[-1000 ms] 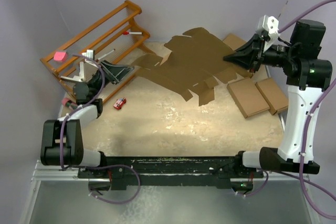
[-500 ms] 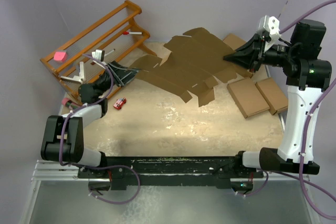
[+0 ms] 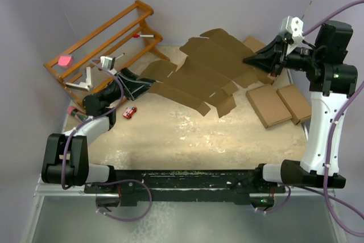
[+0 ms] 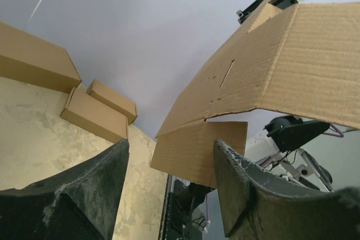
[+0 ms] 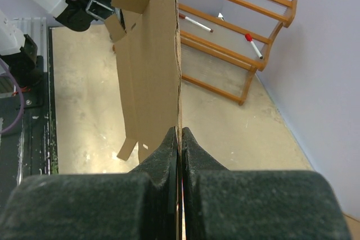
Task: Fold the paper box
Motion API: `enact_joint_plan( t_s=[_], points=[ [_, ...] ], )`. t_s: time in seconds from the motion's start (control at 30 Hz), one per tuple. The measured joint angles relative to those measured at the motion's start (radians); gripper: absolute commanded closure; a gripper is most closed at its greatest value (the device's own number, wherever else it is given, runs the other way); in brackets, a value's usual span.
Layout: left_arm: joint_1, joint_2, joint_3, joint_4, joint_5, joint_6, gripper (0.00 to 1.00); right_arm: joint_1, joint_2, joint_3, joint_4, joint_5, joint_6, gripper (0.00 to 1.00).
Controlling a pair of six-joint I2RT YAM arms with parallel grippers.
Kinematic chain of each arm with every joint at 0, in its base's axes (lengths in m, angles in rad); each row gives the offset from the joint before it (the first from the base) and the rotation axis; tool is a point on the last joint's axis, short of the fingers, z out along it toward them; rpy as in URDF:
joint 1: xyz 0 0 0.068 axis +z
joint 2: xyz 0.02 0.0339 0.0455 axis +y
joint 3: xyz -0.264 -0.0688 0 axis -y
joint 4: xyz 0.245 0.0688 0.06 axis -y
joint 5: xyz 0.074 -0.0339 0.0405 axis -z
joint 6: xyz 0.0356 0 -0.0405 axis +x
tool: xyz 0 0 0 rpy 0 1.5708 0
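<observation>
The paper box (image 3: 199,75) is a flat brown die-cut sheet held up off the table at the back. My right gripper (image 3: 248,61) is shut on the sheet's right edge. In the right wrist view the sheet (image 5: 149,54) runs edge-on away from the pinched jaws of that gripper (image 5: 180,134). My left gripper (image 3: 135,81) stands open at the sheet's left end. In the left wrist view a small flap (image 4: 197,150) of the sheet hangs between and just beyond the dark fingers (image 4: 247,195). I cannot tell whether it touches them.
A wooden rack (image 3: 102,38) with markers and a pink piece (image 3: 66,60) leans at the back left. A red toy car (image 3: 129,111) lies near the left arm. Two flat brown boxes (image 3: 267,105) (image 3: 294,102) lie at the right, and a larger one (image 3: 253,44) sits behind the sheet.
My left gripper has moved slightly right and toward the front at the sheet's left flaps. The sheet's left side has shifted slightly. The right gripper has kept its hold in place.
</observation>
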Motion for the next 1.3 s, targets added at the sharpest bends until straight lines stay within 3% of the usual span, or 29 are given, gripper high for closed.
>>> enact_joint_plan(
  t_s=[1.0, 1.3],
  points=[
    [-0.045, -0.039, 0.0, 0.006, 0.076, -0.005, 0.29, -0.014, 0.0, -0.023, 0.031, 0.009, 0.0, 1.0],
    [-0.045, -0.065, 0.0, 0.006, 0.087, -0.013, 0.21, -0.014, -0.002, -0.031, 0.053, 0.027, 0.0, 1.0]
  ],
)
